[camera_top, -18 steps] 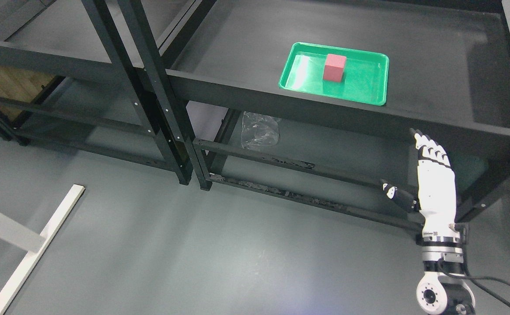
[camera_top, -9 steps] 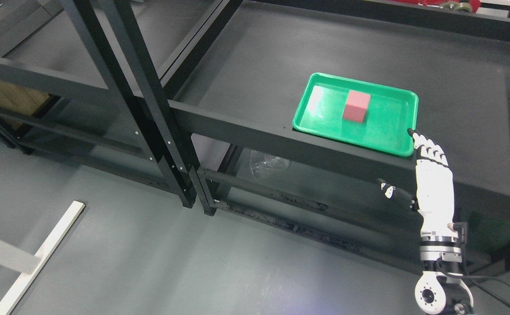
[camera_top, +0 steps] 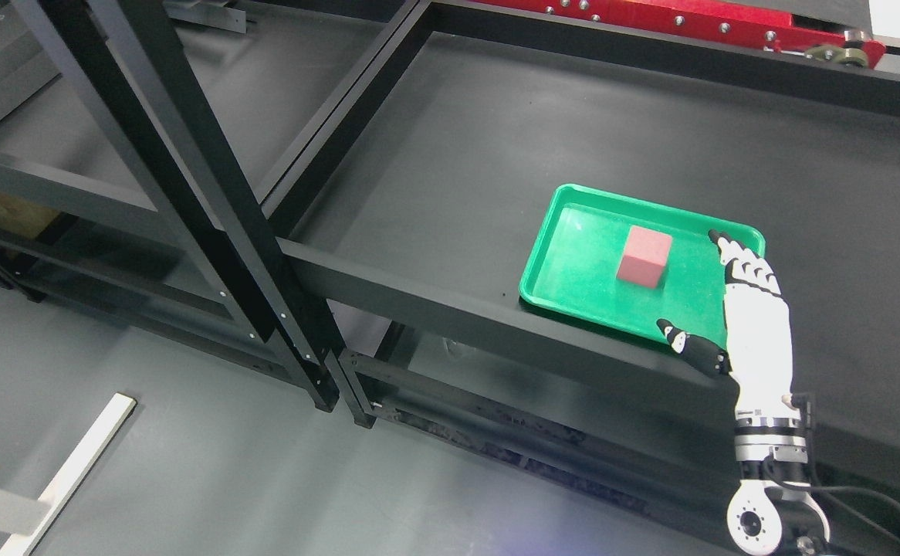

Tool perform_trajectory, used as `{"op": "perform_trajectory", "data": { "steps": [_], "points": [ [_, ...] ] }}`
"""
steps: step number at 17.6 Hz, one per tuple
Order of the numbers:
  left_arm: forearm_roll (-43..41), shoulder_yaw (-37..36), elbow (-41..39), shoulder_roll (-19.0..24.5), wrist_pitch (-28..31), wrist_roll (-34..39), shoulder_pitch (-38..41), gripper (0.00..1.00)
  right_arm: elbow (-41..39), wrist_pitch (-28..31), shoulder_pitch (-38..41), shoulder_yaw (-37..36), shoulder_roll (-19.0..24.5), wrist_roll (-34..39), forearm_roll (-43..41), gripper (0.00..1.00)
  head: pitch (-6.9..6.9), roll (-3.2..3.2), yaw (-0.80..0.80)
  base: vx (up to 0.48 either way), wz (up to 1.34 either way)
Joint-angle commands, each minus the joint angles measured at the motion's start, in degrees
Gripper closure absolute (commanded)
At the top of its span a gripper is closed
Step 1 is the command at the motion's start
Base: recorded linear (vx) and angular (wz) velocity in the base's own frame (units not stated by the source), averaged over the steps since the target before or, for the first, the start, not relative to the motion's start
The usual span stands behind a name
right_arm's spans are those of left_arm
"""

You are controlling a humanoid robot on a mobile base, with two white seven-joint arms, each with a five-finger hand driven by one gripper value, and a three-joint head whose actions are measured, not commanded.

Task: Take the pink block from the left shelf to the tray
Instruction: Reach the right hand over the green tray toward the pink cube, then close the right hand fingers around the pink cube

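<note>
The pink block (camera_top: pixel 644 255) stands inside the green tray (camera_top: pixel 566 278), which lies on the right shelf's black top near its front edge. My right hand (camera_top: pixel 751 316) is white with black fingertips. It is held upright in front of the tray's right end, fingers straight and thumb spread out to the left, holding nothing. It is apart from the block, to its right. The left arm does not show.
A black upright post (camera_top: pixel 187 201) divides the left shelf (camera_top: pixel 49 177) from the right shelf (camera_top: pixel 450 147). A red beam (camera_top: pixel 689 27) runs along the back. A white bar (camera_top: pixel 64 471) lies on the grey floor at lower left.
The whole picture has shifted: the camera tilted up, so shelf and tray sit lower in view. My right hand now overlaps the tray's right end; its pose is unchanged.
</note>
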Motion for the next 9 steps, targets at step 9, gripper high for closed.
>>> {"op": "perform_trajectory", "data": {
  "steps": [9],
  "points": [
    [-0.09,0.00,0.00,1.00,-0.05,0.04,0.53,0.00,3.79,0.25,-0.24,3.56,-1.10,11.60,1.45,0.02,0.00,0.00,0.00,0.177,0.06]
  ]
}}
